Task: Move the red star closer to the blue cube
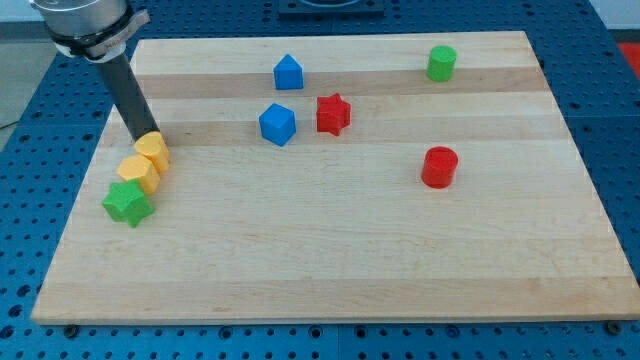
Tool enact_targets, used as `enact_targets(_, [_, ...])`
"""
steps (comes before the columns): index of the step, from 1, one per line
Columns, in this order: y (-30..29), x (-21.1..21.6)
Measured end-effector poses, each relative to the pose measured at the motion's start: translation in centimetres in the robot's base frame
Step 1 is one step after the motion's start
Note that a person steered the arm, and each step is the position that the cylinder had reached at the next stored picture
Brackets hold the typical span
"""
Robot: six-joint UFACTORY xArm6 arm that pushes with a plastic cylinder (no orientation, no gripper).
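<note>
The red star (333,114) lies on the wooden board (330,260), just right of the blue cube (277,124), with a small gap between them. My tip (140,137) is far to the view's left of both, at the left side of the board, touching or nearly touching the upper yellow block (152,151).
A blue house-shaped block (288,72) lies above the cube. A green cylinder (441,63) stands at the top right, a red cylinder (439,167) at the right. A second yellow block (137,173) and a green star (127,203) lie below my tip.
</note>
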State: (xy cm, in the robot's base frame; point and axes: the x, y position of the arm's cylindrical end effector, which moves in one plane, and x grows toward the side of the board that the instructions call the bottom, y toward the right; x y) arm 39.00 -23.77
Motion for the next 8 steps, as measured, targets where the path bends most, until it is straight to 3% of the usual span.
enact_targets(3, [3.5, -9.8])
enact_targets(8, [9.5, -2.7])
